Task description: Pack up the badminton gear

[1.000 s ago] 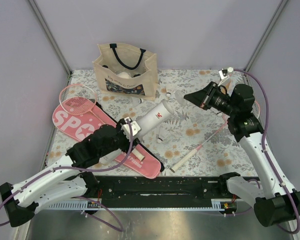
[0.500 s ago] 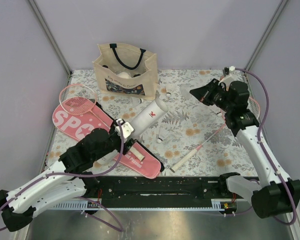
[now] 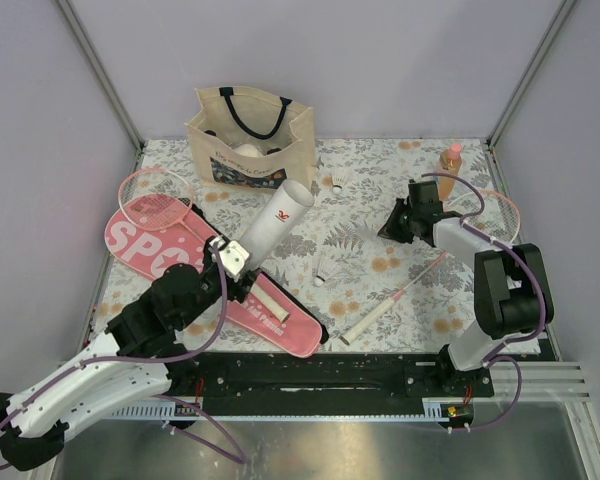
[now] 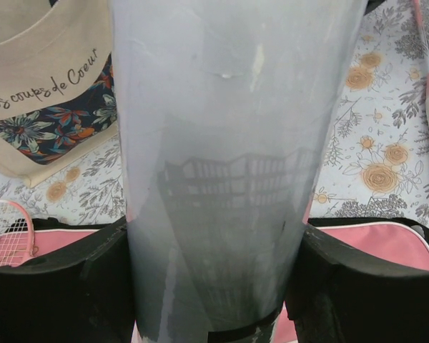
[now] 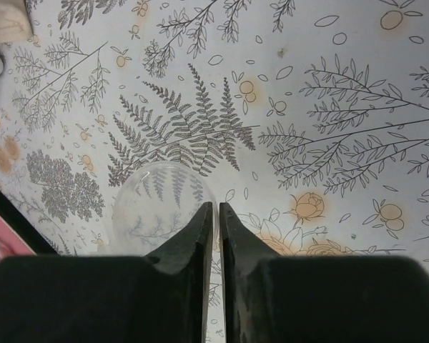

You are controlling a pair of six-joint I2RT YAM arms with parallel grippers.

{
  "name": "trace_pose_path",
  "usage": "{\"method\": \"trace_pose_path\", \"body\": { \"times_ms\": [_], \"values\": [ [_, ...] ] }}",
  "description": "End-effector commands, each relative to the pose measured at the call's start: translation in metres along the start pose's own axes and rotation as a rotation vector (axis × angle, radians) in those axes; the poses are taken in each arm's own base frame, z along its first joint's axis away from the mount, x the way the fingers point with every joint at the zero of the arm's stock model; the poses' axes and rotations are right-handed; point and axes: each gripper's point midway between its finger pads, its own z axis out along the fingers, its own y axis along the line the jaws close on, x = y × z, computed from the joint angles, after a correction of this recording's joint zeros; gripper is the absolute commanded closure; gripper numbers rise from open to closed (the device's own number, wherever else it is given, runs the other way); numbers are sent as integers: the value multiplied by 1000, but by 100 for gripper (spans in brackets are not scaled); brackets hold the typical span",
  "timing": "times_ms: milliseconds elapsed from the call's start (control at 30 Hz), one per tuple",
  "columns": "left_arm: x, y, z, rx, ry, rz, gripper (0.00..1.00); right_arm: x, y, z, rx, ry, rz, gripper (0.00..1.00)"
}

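Observation:
My left gripper is shut on the near end of the long white tube, which points toward the back; the tube fills the left wrist view between both fingers. The pink SPORT case lies under it. One pink-rimmed racket lies at the far left, the other on the right. Two shuttlecocks lie on the table. My right gripper is low on the table, starting to open at the rim of a clear round cap.
The beige tote stands at the back, and shows in the left wrist view. The orange bottle stands at the back right. The floral tablecloth covers the table; grey walls close in on three sides.
My left arm has moved slightly left and the tube has swung to point more toward the back. My right arm has come down from raised to the table surface.

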Motion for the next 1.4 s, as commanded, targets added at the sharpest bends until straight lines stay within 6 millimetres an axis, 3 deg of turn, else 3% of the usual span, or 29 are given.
{"method": "trace_pose_path", "body": {
  "times_ms": [0,133,233,433,667,967,1367],
  "values": [
    [-26,17,-2,-84,-109,-34,46,-25,3,0,22,-75,-38,79],
    [-24,16,1,-83,-95,-28,46,-19,-2,-4,42,-51,-57,70],
    [-23,15,2,-79,-89,-25,46,-14,8,-13,-10,-30,-80,68],
    [-22,8,4,-42,-87,-18,45,11,72,-37,-349,77,-183,60],
    [-26,-9,4,56,-103,-21,44,51,112,-37,-520,231,-291,48],
    [-22,-12,6,72,-88,-10,44,85,120,-17,-580,385,-312,42],
    [-21,-12,7,72,-79,-6,44,115,116,-8,-603,489,-292,50]
  ]
}}
